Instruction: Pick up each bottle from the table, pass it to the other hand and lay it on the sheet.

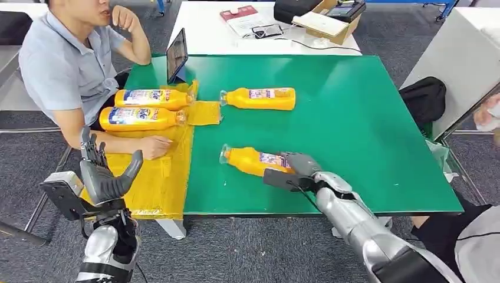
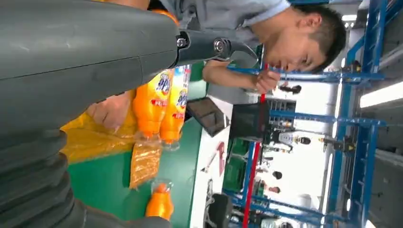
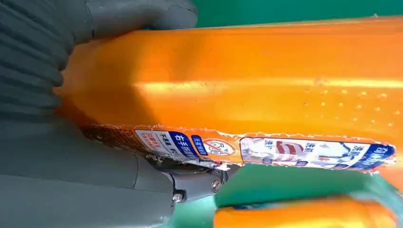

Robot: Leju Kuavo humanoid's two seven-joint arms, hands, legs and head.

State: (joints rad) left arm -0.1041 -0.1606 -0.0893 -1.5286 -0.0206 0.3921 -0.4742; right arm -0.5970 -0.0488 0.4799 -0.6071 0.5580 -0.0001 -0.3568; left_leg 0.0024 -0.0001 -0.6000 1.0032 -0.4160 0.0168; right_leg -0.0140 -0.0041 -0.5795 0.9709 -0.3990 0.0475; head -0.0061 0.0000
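Right robot hand [image 1: 293,170]: wrapped around the base end of the near bottle [image 1: 250,161], thumb on one side and fingers [image 3: 142,14] on the other, as your right wrist view confirms. That bottle lies on its side on the green bench [image 1: 354,118], cap toward the sheet; whether it has left the surface you cannot tell.

Left robot hand [image 1: 103,174]: raised off the bench's near left corner, fingers apart, holding nothing. You can read it as waiting for the hand-over.

Yellow sheet [image 1: 159,183]: covers the left strip of the bench. Two bottles [image 1: 144,108] lie on it side by side, caps toward the middle of the bench. Count these as delivered.

Far bottle [image 1: 259,98]: lies on the bare green surface just beside the sheet's edge, well apart from both hands. Count it as still to do.

Tally, by your judgement: two laid, one in the grasp, one untouched. Left for the gripped bottle: lift, pass across, lay down.

Person [image 1: 65,65]: seated at the left side, one hand [image 1: 154,146] resting on the sheet near the delivered pair.
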